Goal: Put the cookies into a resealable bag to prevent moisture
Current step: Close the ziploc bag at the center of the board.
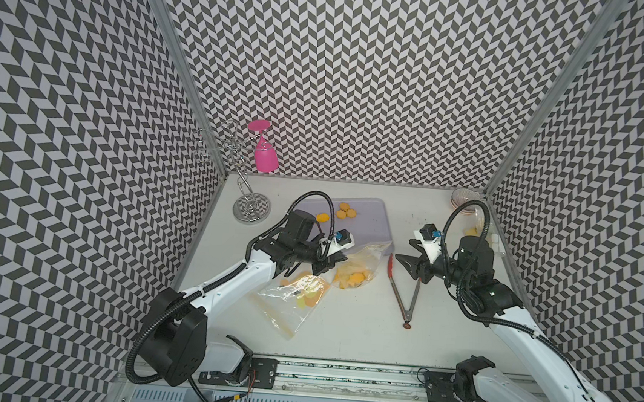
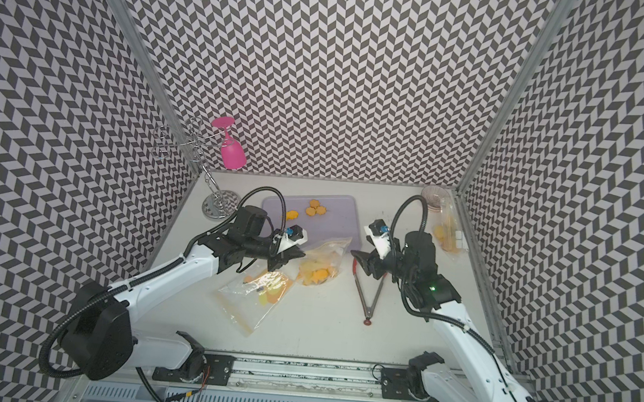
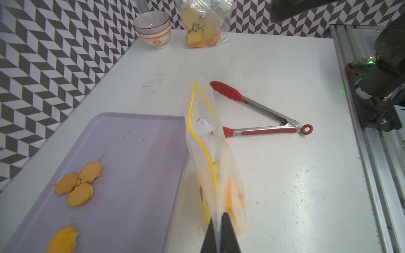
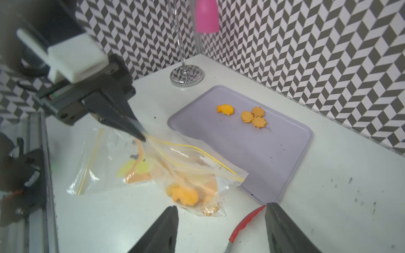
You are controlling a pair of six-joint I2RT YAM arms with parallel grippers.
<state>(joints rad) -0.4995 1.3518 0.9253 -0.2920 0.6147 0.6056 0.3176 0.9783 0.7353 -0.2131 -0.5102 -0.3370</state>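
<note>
1. Left gripper (image 1: 337, 261), frame centre, arm stretched forward low, clamps tight on the bag (image 1: 364, 262) rim.
2. Right gripper (image 1: 405, 265), centre-right, hovers spread wide above tongs (image 1: 409, 295).
3. Cookies (image 1: 345, 213): some bagged, four on tray (image 1: 369, 229) above.

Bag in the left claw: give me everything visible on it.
The bag is clear, thin plastic with a yellow zip strip along its mouth; the two strips stand apart, so the mouth is open. The left claw is shut on the rim at one end, holding that end up; the rest hangs slack and creased. Its bottom rests on the table, orange cookies piled inside. The mouth's free corner reaches the tray edge. A second bag lies flat beside it.
</note>
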